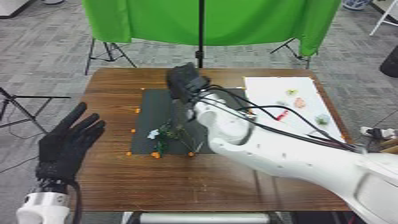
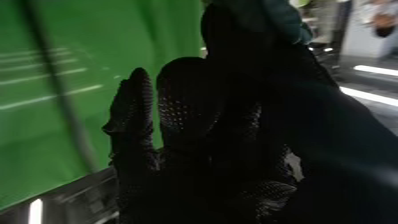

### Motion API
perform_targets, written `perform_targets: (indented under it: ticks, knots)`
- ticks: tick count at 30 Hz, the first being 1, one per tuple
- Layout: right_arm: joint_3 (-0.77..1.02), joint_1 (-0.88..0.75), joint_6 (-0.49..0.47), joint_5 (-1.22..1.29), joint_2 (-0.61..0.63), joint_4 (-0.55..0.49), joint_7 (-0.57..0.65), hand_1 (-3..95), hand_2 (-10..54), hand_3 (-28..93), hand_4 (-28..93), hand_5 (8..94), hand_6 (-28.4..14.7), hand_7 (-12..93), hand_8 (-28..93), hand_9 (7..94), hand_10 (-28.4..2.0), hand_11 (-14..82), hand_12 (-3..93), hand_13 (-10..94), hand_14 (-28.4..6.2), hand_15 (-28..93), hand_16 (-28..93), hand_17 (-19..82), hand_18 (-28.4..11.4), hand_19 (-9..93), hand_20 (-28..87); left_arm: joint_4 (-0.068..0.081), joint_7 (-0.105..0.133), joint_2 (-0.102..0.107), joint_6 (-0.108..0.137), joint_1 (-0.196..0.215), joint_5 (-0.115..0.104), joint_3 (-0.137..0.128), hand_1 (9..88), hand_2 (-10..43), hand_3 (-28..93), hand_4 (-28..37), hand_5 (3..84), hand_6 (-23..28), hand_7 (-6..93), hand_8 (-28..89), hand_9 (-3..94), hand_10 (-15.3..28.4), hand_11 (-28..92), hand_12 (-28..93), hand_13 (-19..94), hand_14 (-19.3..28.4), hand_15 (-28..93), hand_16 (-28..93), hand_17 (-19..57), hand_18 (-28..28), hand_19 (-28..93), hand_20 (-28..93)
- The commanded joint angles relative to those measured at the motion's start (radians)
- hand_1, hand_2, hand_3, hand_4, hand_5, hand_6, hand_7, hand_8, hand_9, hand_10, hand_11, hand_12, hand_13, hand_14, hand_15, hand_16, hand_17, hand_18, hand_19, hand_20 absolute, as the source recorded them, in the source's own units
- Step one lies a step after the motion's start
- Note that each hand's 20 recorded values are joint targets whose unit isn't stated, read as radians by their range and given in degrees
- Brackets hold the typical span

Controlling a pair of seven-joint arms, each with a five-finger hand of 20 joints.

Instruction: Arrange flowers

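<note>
Right robot hand [image 1: 183, 84]: above the dark mat's [image 1: 154, 106] far part; grip cannot be told
Left robot hand [image 1: 67, 150]: spread wide at the tabletop's [image 1: 133, 185] left edge
Pale flower [image 1: 153, 134]: on the mat's near-left part, nearer the robot than the right robot hand
Pink flower [image 1: 300, 102]: on the white sheet [image 1: 265, 89], right of that hand
Likely reach: back and slightly left for the pale flower, rightward for the pink

head view: on my head, facing forward and down toward 12 o'clock, set back to take in the counter [image 1: 107, 180] | right wrist view: on my right wrist, hard up against my right hand [image 1: 184, 82], facing past it to the green cloth [image 1: 147, 21] | shared: that hand and cloth, near head view's 12 o'clock
</note>
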Motion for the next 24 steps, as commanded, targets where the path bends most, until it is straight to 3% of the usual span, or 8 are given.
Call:
perform_targets:
  ticks: [1,4,7,9,11,12,19,24]
  knots:
    - [-0.047,0.024,-0.046,0.038,-0.109,0.030,0.025,56.1,-9.5,70,-28,88.5,2.8,17,3,93.7,-4.2,17.9,34.3,77,-3.2,65,29,25,-20.7,78,47,0.023,0.009,0.060,-0.006,-0.087,-0.013,0.033,22.6,5.6,82,-26.7,34.5,7.6,10.3,-10,32.9,19.6,19,9,21,27.2,42,-9,-11.7,24.7,53,5]
    - [-0.043,0.009,-0.076,0.038,-0.117,0.049,0.041,55.7,-9.5,70,-28,88.4,3.0,17,2,93.7,-4.7,16.9,34.4,75,-3.5,65,29,24,-20.5,77,47,0.036,-0.025,0.037,-0.024,-0.134,0.006,0.046,22.6,5.6,82,-26.7,34.4,7.6,10.3,-10,32.9,19.5,19,9,21,27.2,42,-9,-11.6,24.7,53,5]
    - [-0.012,-0.015,-0.119,0.016,-0.125,0.063,0.023,55.9,-9.5,69,-28,87.9,3.1,17,2,93.7,-4.9,16.1,34.5,74,-3.7,65,29,23,-20.3,77,47,0.043,-0.031,0.039,-0.025,-0.156,0.007,0.054,22.7,5.5,82,-26.8,34.5,7.6,10.3,-10,32.9,19.6,19,9,21,27.2,42,-9,-11.6,24.7,53,5]
    - [0.040,-0.046,-0.169,-0.020,-0.135,0.078,-0.004,55.4,-9.5,69,-28,87.3,3.3,17,1,93.5,-5.0,14.6,35.3,73,-3.7,65,29,22,-20.4,76,47,0.050,-0.058,0.029,-0.026,-0.183,0.013,0.054,22.6,5.6,82,-26.8,34.5,7.6,10.4,-10,32.9,19.6,19,9,21,27.3,42,-9,-11.6,24.7,53,5]
    - [0.060,-0.053,-0.208,-0.046,-0.140,0.087,-0.010,55.0,-9.5,69,-28,86.5,3.1,16,0,93.3,-5.2,13.7,35.4,73,-3.9,65,29,22,-20.5,76,47,0.055,-0.066,0.021,-0.032,-0.198,0.018,0.055,22.6,5.6,82,-26.8,34.5,7.6,10.4,-10,32.9,19.6,19,9,21,27.3,42,-9,-11.6,24.7,53,5]
    - [0.099,-0.076,-0.242,-0.066,-0.148,0.097,-0.030,54.7,-9.5,68,-28,86.1,3.1,16,0,93.0,-5.3,13.5,35.4,72,-4.0,65,29,21,-20.6,76,48,0.059,-0.087,0.005,-0.036,-0.214,0.026,0.055,22.7,5.5,82,-26.8,34.5,7.6,10.4,-10,32.9,19.6,19,9,21,27.3,42,-9,-11.6,24.7,53,5]
    - [0.105,-0.084,-0.292,-0.073,-0.143,0.081,-0.017,50.7,-9.5,66,-28,79.9,2.5,16,-1,87.4,-5.8,16.9,32.5,67,-5.7,70,22,18,-21.2,76,50,0.061,-0.079,0.014,-0.040,-0.199,0.021,0.054,22.6,5.5,82,-26.7,34.5,7.6,10.5,-10,32.9,19.6,19,9,21,27.2,42,-9,-11.7,24.7,53,5]
    - [0.092,-0.083,-0.321,-0.075,-0.126,0.049,-0.012,41.4,-9.5,75,-28,73.6,2.7,17,-7,79.7,-8.1,29.0,23.8,63,-7.1,73,20,15,-22.2,75,52,0.053,-0.032,0.049,-0.031,-0.153,-0.006,0.053,22.6,5.5,82,-26.7,34.5,7.6,10.4,-10,32.9,19.6,19,9,21,27.3,42,-9,-11.7,24.7,53,5]
